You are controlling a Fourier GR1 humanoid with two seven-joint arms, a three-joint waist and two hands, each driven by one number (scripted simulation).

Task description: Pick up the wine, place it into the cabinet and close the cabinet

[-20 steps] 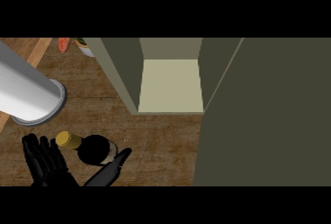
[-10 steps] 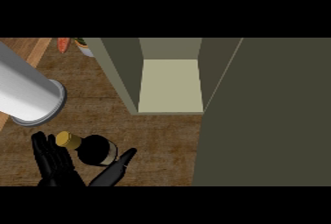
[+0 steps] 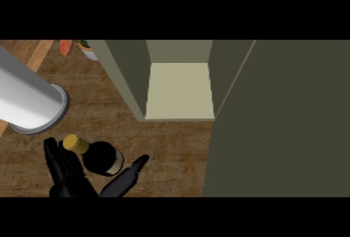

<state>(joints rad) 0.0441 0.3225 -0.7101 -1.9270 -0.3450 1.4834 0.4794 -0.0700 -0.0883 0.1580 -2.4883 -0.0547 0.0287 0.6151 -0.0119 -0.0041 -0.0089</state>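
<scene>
The wine (image 3: 101, 157) is seen at lower left, bracketed between the straight fingers and thumb of the open left hand (image 3: 71, 178), not clasped yet.

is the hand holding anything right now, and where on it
Nothing is held yet. The left hand is open around the wine bottle, fingers on one side of its body and thumb on the other, not closed on it.

Dim, even light; the white cylinder at left looks brightest.
</scene>
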